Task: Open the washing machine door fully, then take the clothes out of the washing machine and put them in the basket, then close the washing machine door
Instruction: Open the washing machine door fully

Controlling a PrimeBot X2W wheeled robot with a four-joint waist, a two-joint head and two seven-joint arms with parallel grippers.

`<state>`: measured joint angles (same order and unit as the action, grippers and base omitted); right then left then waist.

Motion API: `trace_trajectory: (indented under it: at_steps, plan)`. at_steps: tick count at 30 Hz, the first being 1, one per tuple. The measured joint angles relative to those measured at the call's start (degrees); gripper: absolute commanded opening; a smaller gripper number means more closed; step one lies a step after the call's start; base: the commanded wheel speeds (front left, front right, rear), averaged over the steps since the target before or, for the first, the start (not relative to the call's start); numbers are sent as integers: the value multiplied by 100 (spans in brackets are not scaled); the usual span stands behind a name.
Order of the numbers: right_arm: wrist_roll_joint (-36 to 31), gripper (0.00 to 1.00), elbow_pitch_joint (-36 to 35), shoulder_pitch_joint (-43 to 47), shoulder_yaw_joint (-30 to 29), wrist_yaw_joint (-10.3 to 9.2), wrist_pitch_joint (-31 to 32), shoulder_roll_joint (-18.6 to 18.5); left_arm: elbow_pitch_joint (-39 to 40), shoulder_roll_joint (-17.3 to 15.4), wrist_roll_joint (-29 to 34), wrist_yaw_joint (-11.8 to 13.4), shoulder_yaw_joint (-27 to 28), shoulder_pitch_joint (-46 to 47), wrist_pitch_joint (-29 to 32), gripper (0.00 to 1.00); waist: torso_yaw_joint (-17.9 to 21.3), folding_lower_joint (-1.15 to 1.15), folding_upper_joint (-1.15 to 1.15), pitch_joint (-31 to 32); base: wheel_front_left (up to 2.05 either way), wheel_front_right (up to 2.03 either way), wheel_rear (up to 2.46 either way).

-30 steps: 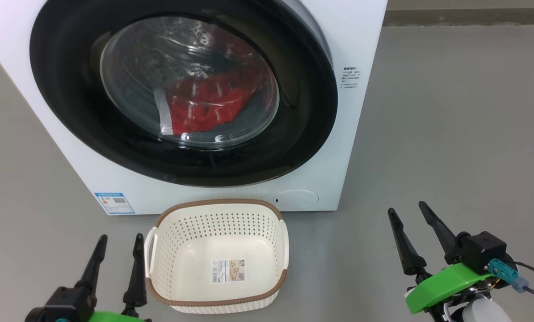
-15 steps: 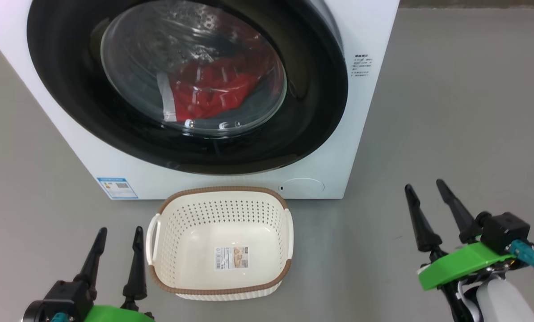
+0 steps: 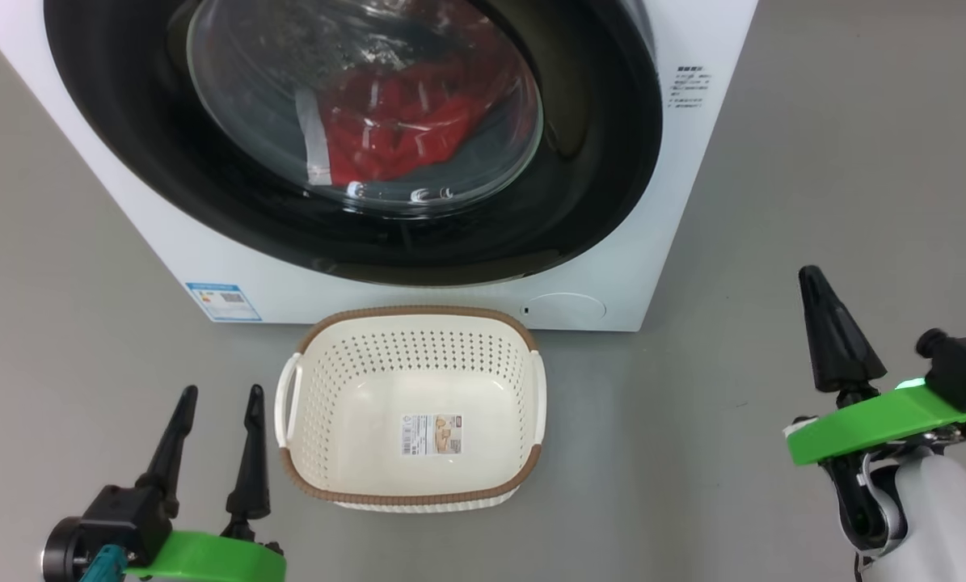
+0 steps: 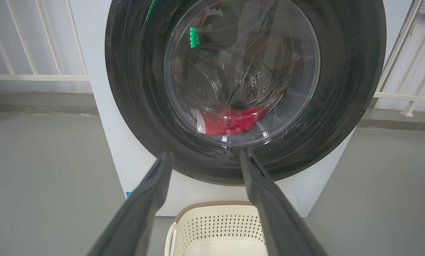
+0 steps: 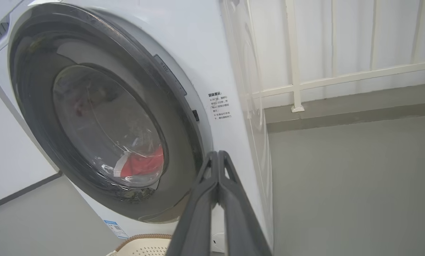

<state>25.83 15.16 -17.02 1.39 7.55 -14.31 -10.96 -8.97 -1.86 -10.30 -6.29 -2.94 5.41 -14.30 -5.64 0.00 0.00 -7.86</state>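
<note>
Head view, item one: the washing machine (image 3: 612,283) is filling the upper left and centre of the frame, standing on the grey floor (image 3: 814,178).

Item two: the washing machine door (image 3: 111,121) is sitting shut against the white front, its glossy black rim running off the top edge.

Item three: the clothes (image 3: 394,129) are lying inside the drum, showing red with a white band through the glass at the upper centre.

Item four: the basket (image 3: 418,312) is standing upright on the floor at the lower centre, just in front of the machine and below the door, with a paper label (image 3: 432,434) showing on its bare bottom.

Item five: a blue label (image 3: 222,301) is sticking to the machine's lower left corner.

Item six: the left jaws are waiting at the lower left, beside the basket's left side. Their two dark fingers (image 3: 250,453) are standing apart, released.

Item seven: the right jaws are hanging at the right edge, well apart from the basket. Their fingers (image 3: 834,339) are pressing together into one dark point, clenched tip to tip.

Left wrist view: the spread fingers are rising from the bottom edge, framing the door's lower rim and the basket's far rim. A white railing (image 4: 38,76) is running behind the machine at the left.

Right wrist view: the closed fingers are rising from the bottom centre before the machine's lower front, to the right of the door, which is lying flush.
</note>
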Motion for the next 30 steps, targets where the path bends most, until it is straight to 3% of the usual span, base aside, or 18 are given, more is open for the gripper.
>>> trace_trajectory:
  at_steps: [14,30]
  plan:
    - [1967,0,-48,-621,223,0,-1,-608,101,0,-51,0,-63,136,0,100,-172,0,0,-334,0,0,0]
    - [4084,0,498,-1840,1279,0,90,-1662,181,3,-145,5,-63,364,-1,100,-317,0,0,-791,0,0,0]
